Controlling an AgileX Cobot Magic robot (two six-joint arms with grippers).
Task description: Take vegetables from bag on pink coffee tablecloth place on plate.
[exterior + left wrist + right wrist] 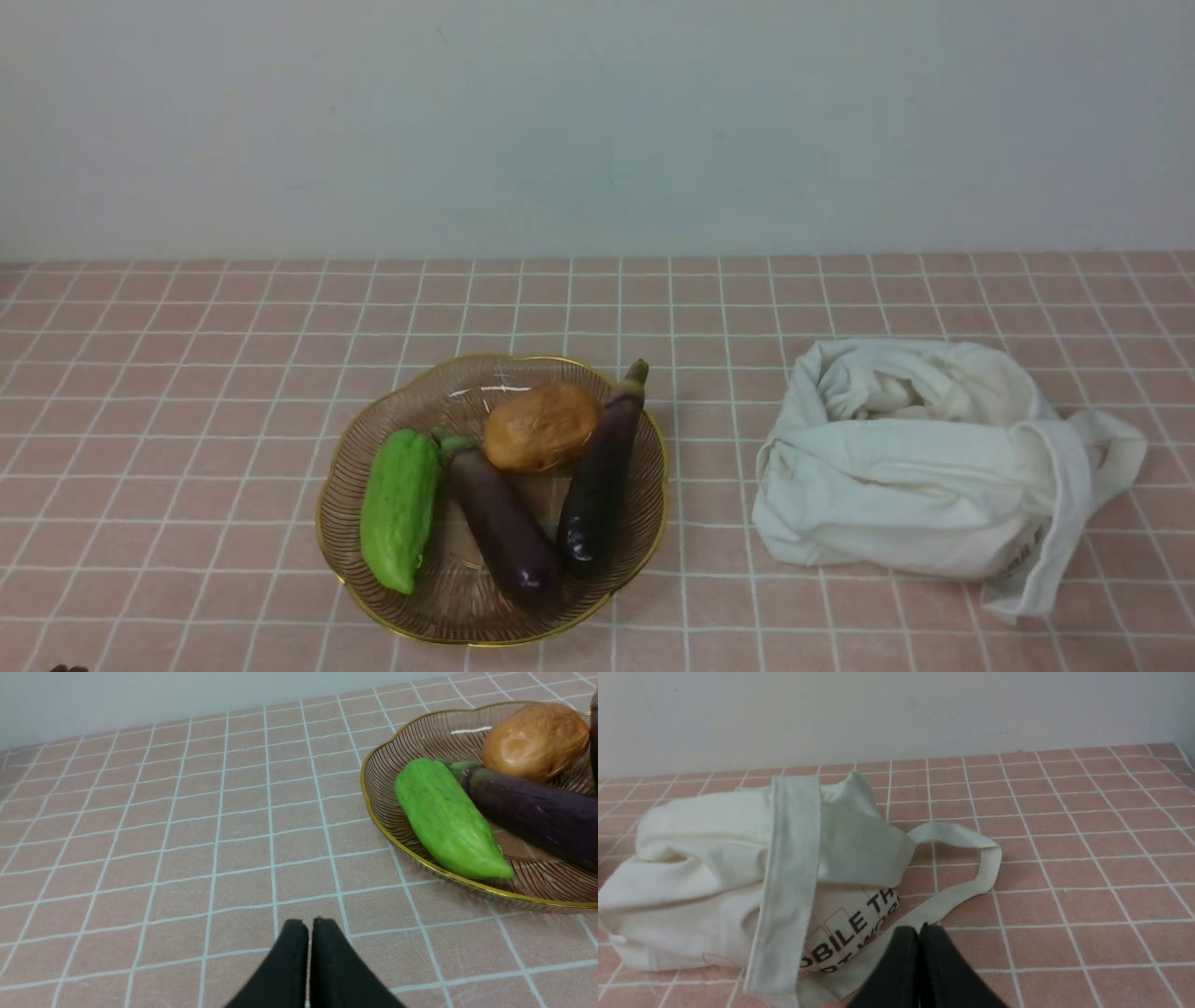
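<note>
Pink tablecloth (187, 373), plate (373, 579) holding green vegetable (400, 509), eggplants (597, 476), potato (541, 427), slumped bag (896, 476), both jaws pressed together.

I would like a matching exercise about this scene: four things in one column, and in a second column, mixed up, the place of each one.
Things:
1. green vegetable
2. brown potato
3. bag
4. left end effector

Places:
A. on the tablecloth, to the right of the plate
B. at the left edge inside the plate
C. above bare tablecloth, beside the plate, shut and holding nothing
D. toward the back of the plate, between the two eggplants

Pairs: 1-B, 2-D, 3-A, 4-C
</note>
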